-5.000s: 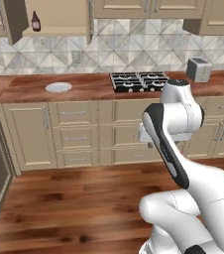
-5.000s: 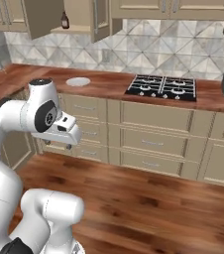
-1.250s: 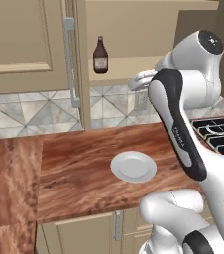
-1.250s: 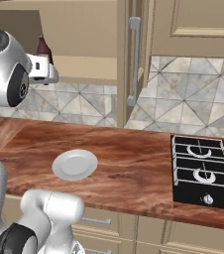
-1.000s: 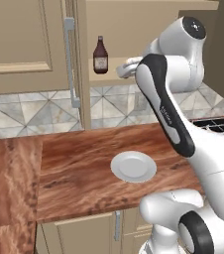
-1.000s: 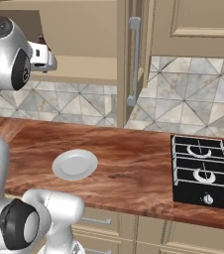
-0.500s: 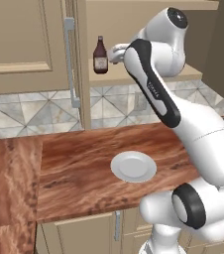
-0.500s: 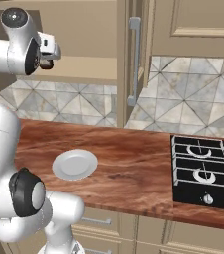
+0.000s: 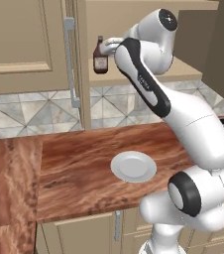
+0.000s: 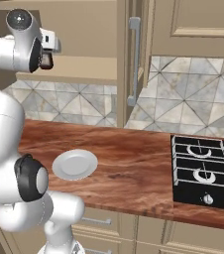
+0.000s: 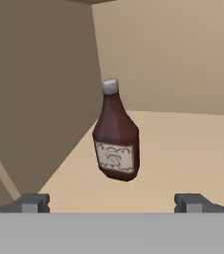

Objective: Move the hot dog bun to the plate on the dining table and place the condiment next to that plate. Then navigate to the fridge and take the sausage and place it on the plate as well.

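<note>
Claw point(image 11: 112, 203) spread to its full width, nothing between the tips; arm reaching up into the open upper cabinet point(image 9: 148, 34). Condiment point(image 11: 115, 134) stands dead ahead of the claw on the cabinet shelf point(image 11: 183, 149), centred between the two tips but clear of them, no contact. Looks tilted in the hand view, likely camera roll; from the left base view it sits upright just beyond the claw.

Well below the claw: a white plate point(image 9: 133, 166) on the wooden surface point(image 9: 74, 168), bare. Stove burners point(image 10: 203, 171) off to one side.

Progress, as judged: early. Condiment not yet grasped, let alone carried. Nothing on the plate seen here; whether it is the dining-table plate, cannot tell. Bun, fridge, sausage steps all appear outstanding. Next move probably needs a short advance, then closing on the bottle's body.
</note>
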